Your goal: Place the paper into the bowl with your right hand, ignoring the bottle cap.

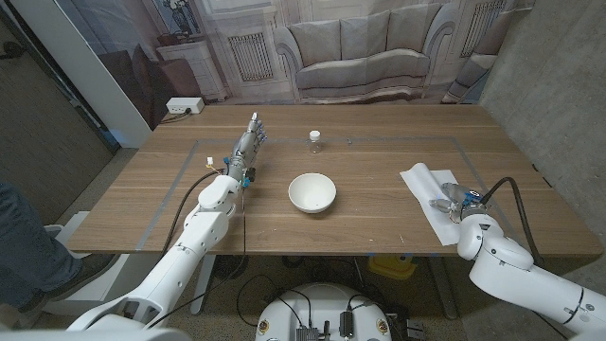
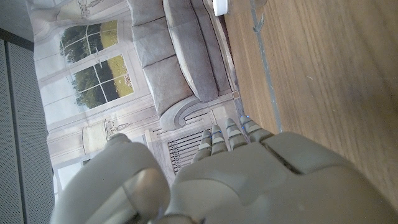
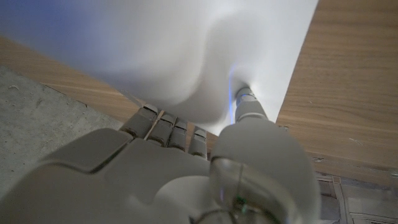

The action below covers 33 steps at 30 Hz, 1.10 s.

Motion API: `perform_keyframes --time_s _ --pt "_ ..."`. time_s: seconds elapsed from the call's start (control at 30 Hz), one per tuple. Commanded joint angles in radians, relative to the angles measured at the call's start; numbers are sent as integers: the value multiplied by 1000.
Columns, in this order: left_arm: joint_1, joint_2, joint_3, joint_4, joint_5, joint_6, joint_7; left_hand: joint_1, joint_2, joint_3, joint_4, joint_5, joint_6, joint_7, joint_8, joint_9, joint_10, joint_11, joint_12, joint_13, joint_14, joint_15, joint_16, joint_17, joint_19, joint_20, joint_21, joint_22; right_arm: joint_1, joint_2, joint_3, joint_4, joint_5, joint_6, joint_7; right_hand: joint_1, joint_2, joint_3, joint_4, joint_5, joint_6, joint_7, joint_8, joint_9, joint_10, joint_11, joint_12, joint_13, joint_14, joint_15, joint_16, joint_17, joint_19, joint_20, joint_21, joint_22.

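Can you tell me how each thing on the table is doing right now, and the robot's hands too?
paper: on the table, not in the bowl, touched by the right hand.
bowl: upright, empty.
bottle cap: on the table beyond the bowl, untouched.
right hand: fingers partly open at the paper's edge.
left hand: holds nothing, fingers stretched out.

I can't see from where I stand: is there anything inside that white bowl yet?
The white bowl looks empty: its inside shows plain white in the head view. The paper still lies on the table, where the right hand touches it. The bottle cap sits beyond the bowl.
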<state>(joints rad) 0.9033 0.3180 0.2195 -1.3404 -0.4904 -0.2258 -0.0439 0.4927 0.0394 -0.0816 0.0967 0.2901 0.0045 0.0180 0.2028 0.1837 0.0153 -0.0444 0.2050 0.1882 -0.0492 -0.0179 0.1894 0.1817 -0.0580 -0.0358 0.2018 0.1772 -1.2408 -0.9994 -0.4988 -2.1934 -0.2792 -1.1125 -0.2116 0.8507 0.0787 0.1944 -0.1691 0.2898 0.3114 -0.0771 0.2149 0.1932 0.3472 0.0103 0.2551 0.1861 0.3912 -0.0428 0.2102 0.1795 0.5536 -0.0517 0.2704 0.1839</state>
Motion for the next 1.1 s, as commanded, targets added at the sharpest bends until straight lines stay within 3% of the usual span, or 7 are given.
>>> perform_keyframes --time_s 0.03,0.2,0.73,0.9,1.1 --pt "8 -2 -2 -4 -3 -2 2 1 6 -6 5 5 4 3 -3 5 -2 -2 -1 2 -4 3 -2 2 -7 -27 -3 3 7 7 -14 3 -29 -13 -26 29 11 17 7 -14 31 -5 11 6 39 -13 9 2 50 -71 11 5 37 -65 14 7" --pt "10 -1 -1 -7 -2 -3 3 2 6 -8 5 5 4 3 -3 5 -3 -4 -1 2 -5 3 -2 2 -7 -26 -3 3 9 11 -24 2 -47 -27 -38 50 17 23 11 -31 84 -11 24 7 89 -24 20 1 101 -97 17 6 75 -83 26 9" --pt "10 1 2 -10 -5 -2 1 2 8 -11 5 5 4 3 -3 5 -3 -3 -1 2 -5 2 -2 2 -7 -26 -3 3 -14 -1 -5 -45 -65 -51 -76 64 18 24 17 -52 141 -3 34 7 149 -28 30 1 153 -107 19 7 110 -90 37 11" --pt "11 3 1 -13 -6 -2 1 3 9 -12 5 5 5 2 -3 5 -2 -2 -1 2 -4 1 -2 2 -7 -26 -2 3 -9 -8 -12 -59 -75 -65 -84 73 21 28 17 -58 155 -2 36 8 166 -39 32 1 169 -113 19 8 120 -94 41 11" --pt "15 7 -2 -20 -8 -3 3 3 9 -13 5 5 5 2 -3 5 -3 -2 -1 2 -4 2 -2 2 -7 -26 -2 3 -2 -15 -18 -79 -85 -80 -92 78 24 31 17 -64 167 -2 37 8 179 -31 33 1 183 -114 20 8 126 -98 42 12"
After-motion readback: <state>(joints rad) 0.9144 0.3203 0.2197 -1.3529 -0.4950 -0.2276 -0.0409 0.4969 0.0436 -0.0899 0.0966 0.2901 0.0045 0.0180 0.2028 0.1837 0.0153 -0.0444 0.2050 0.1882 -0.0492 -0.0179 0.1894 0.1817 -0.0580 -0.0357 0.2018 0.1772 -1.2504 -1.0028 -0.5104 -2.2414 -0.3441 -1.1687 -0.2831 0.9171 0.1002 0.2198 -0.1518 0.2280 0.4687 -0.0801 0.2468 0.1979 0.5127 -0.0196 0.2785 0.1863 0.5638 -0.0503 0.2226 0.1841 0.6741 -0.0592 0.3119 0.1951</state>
